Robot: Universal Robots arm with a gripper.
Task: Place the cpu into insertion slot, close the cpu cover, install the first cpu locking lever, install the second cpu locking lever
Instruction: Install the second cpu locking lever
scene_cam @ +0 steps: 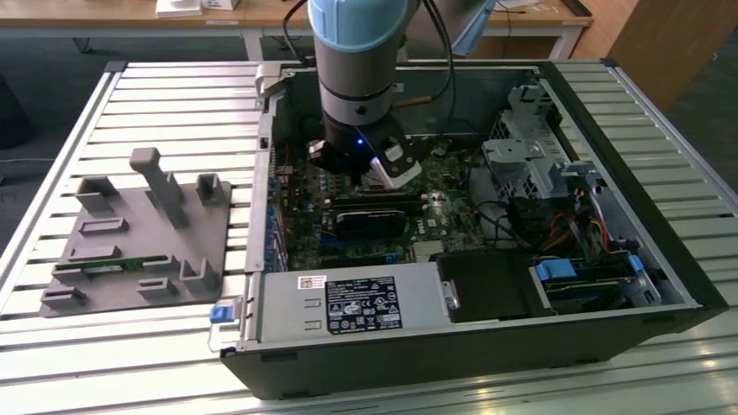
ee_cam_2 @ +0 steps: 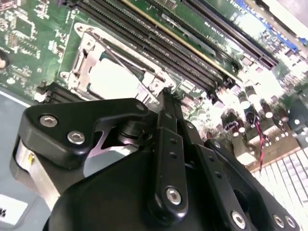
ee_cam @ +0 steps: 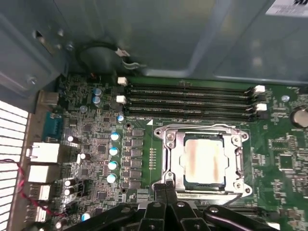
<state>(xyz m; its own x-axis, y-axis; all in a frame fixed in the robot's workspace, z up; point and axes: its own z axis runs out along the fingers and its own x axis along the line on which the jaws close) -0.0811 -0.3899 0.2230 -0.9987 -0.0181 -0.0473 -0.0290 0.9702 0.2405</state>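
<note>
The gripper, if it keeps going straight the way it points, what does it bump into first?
Probably the edge of the cpu cover, right ahead of the gripper in the first wrist view, closed over the cpu. The gap between them is hard to judge.

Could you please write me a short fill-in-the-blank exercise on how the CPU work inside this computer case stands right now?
1. The cpu sits inside the ____ metal cpu cover, which lies closed around it.
2. The memory slots beside the insertion slot are coloured ____.
3. The hand is nearest to the ____.
4. Outside the computer case, on the exterior view's left, stands a ____ fixture.

Missing words: silver; black; cpu cover; grey
</note>
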